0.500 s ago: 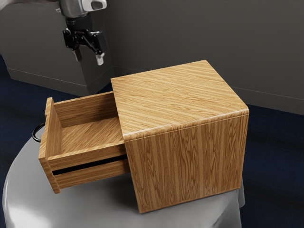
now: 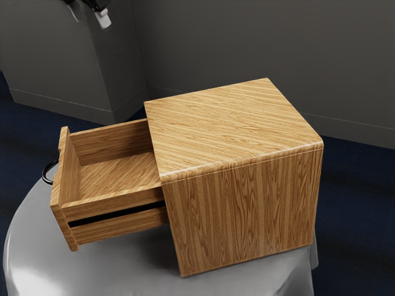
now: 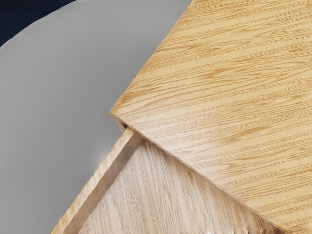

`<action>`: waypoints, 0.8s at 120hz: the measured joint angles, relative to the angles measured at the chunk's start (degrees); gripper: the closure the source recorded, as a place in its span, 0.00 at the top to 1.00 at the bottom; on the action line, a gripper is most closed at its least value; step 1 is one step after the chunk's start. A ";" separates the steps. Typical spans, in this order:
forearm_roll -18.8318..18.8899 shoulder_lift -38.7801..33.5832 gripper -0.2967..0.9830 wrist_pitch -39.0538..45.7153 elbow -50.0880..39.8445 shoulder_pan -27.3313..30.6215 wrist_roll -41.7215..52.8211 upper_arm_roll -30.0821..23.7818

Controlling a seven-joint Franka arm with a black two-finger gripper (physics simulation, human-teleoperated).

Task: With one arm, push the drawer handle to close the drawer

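High at the exterior view's upper left, my gripper (image 2: 89, 15) is partly cut off by the upper edge, its fingers apart with nothing between them. It hangs well above the wooden drawer (image 2: 114, 169), touching nothing. The drawer stands pulled far out of the cabinet (image 2: 234, 129), toward the exterior view's left. A black curved handle (image 2: 47, 172) is on the outer side of its front panel. In the wrist view, the cabinet top (image 3: 219, 87) meets the drawer (image 3: 151, 195), whose inside floor and one side wall are visible.
Cabinet and drawer rest on a round grey table (image 2: 133, 265); its surface (image 3: 58, 97) lies beside them in the wrist view. Grey walls rise behind, with dark blue floor around the table. The drawer's inside holds nothing visible.
My gripper has risen and moved somewhat toward the exterior view's left, partly leaving the picture at the upper edge. The drawer and cabinet have not moved.
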 joint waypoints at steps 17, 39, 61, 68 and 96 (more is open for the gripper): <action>3.96 -1.05 0.77 -4.54 0.33 -4.88 9.14 -4.11; 5.56 -6.21 0.76 -3.02 -16.13 -11.51 19.39 -4.35; 6.56 -16.18 0.77 9.07 -38.10 10.29 29.19 -4.49; 6.70 -16.61 0.77 11.72 -39.91 10.86 31.74 -4.30; 5.62 -22.43 0.77 22.37 -54.91 9.18 42.31 3.13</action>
